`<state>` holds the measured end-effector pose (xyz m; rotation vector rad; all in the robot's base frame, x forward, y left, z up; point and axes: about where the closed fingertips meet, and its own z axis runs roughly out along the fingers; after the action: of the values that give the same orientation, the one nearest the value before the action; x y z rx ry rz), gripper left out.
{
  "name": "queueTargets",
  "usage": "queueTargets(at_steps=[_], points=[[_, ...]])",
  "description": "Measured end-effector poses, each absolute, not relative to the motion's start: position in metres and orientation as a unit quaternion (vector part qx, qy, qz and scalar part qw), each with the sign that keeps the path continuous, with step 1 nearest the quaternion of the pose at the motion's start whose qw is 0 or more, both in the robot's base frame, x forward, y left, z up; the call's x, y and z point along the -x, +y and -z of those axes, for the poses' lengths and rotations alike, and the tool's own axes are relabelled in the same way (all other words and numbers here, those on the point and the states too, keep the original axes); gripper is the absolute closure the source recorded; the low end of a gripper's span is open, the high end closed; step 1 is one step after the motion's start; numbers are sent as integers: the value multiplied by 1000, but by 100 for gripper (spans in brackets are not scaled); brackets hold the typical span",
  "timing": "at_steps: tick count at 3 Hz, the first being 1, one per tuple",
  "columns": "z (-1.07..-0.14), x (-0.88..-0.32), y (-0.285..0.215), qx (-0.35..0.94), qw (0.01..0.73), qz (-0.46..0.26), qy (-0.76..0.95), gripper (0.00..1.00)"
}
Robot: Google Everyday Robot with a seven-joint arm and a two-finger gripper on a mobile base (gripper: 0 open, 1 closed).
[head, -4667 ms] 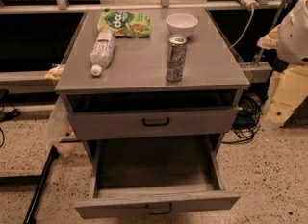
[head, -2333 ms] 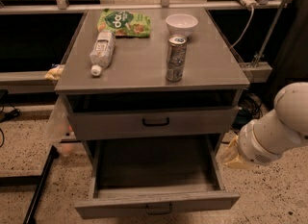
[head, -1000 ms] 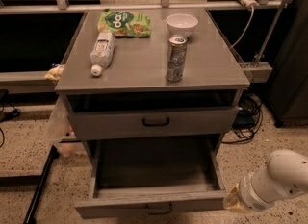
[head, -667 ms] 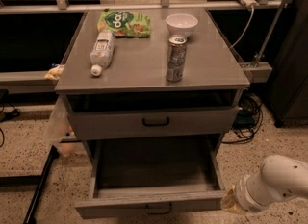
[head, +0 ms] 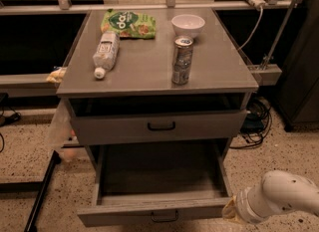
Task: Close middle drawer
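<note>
The middle drawer (head: 154,213) is pulled far out at the bottom of the grey cabinet. It is a long shallow tray with a low flat front and a small black bar handle (head: 164,218), and the tray looks empty. My gripper (head: 229,210) is at the end of the white arm (head: 279,196), low at the bottom right. It sits right beside the drawer's front right corner. I cannot tell if it touches the front.
Above, the drawer with the taller front (head: 159,126) stands slightly out. On the cabinet top (head: 144,61) are a can (head: 182,60), a white bowl (head: 188,25), a lying bottle (head: 105,53) and a green snack bag (head: 128,24). Cables (head: 254,121) lie at the right.
The arm has come down from the upper right to floor level and edged left to the drawer's front right corner. The drawer has not visibly moved.
</note>
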<state>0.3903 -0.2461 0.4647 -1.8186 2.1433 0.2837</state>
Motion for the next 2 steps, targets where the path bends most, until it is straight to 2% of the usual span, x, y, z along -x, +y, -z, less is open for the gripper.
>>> queueTargets(at_steps=[2], points=[[-442,-401,-237,647,188,-100,732,100]])
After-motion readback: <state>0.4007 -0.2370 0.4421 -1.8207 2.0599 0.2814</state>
